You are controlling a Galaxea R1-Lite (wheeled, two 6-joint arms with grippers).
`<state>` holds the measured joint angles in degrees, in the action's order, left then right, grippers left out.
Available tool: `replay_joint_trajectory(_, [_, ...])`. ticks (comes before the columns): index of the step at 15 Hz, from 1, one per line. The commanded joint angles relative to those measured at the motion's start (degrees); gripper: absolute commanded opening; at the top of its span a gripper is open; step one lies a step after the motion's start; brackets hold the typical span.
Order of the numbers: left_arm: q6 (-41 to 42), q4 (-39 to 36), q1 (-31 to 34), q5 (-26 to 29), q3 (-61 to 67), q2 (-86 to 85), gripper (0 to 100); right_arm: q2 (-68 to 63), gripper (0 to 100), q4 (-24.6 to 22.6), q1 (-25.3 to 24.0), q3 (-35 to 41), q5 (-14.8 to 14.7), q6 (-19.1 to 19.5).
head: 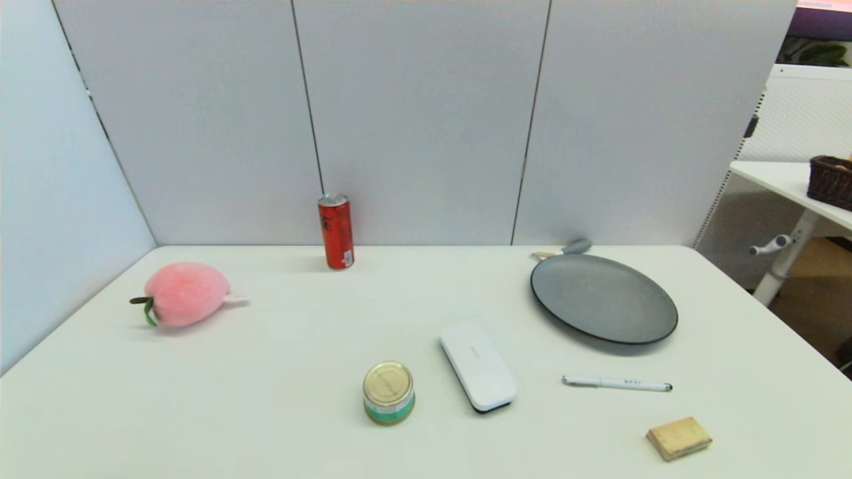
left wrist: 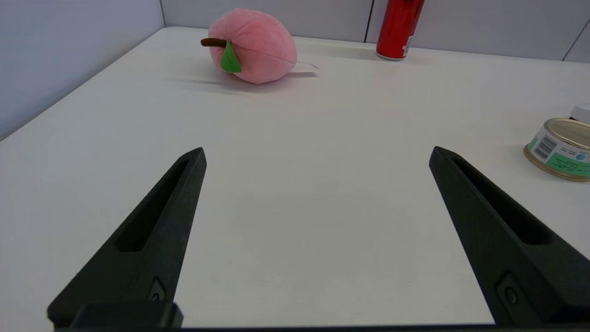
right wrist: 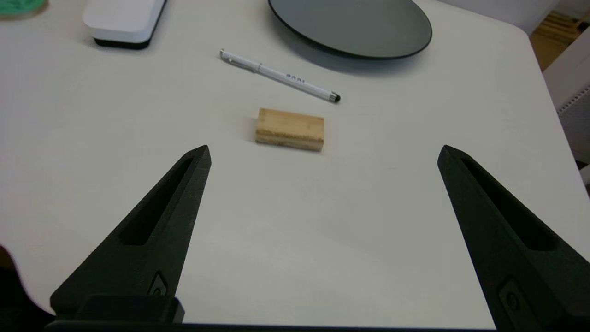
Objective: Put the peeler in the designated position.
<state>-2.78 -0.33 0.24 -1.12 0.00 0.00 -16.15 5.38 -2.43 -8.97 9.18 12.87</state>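
The left gripper [left wrist: 318, 157] hangs low over bare table [left wrist: 295, 207] with its fingers spread wide and nothing between them; ahead of it and off to its left lies a pink plush peach [left wrist: 253, 46], a red can [left wrist: 398, 27] stands farther ahead by the wall, and a short tin [left wrist: 560, 147] sits off to its right. The right gripper [right wrist: 322, 154] is likewise wide apart and empty, a wooden block [right wrist: 290, 129] just ahead of it, then a white pen [right wrist: 279, 76], a white case [right wrist: 122, 20] and a dark plate [right wrist: 355, 23] beyond. The peeler [head: 566, 249] lies farthest from this gripper, behind the plate's far rim, touching or just beside it, near the wall.
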Motion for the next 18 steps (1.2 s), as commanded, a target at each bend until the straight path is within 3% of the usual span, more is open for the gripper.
replay_joint_trajectory(1, [-0.03, -0.02, 0.02, -0.02, 0.09, 0.09, 100, 9.91, 100, -4.85, 1.81, 7.48, -7.69, -0.30])
replay_joint_trajectory(4, [-0.03, -0.02, 0.02, -0.02, 0.09, 0.09, 100, 15.54, 100, -4.67, 1.90, 7.30, -8.39, -2.15])
replay_joint_trajectory(8, [-0.03, -0.02, 0.02, -0.02, 0.09, 0.09, 100, 16.15, 100, -7.92, 1.90, 8.27, -8.83, -4.70])
replay_joint_trajectory(10, [-0.03, -0.02, 0.02, -0.02, 0.09, 0.09, 100, 16.15, 100, -4.59, 1.90, 8.80, -8.21, -7.78])
replay_joint_trajectory(18, [-0.03, -0.02, 0.02, -0.02, 0.09, 0.09, 100, 16.15, 100, -5.38, 1.90, 8.88, -8.83, -11.12])
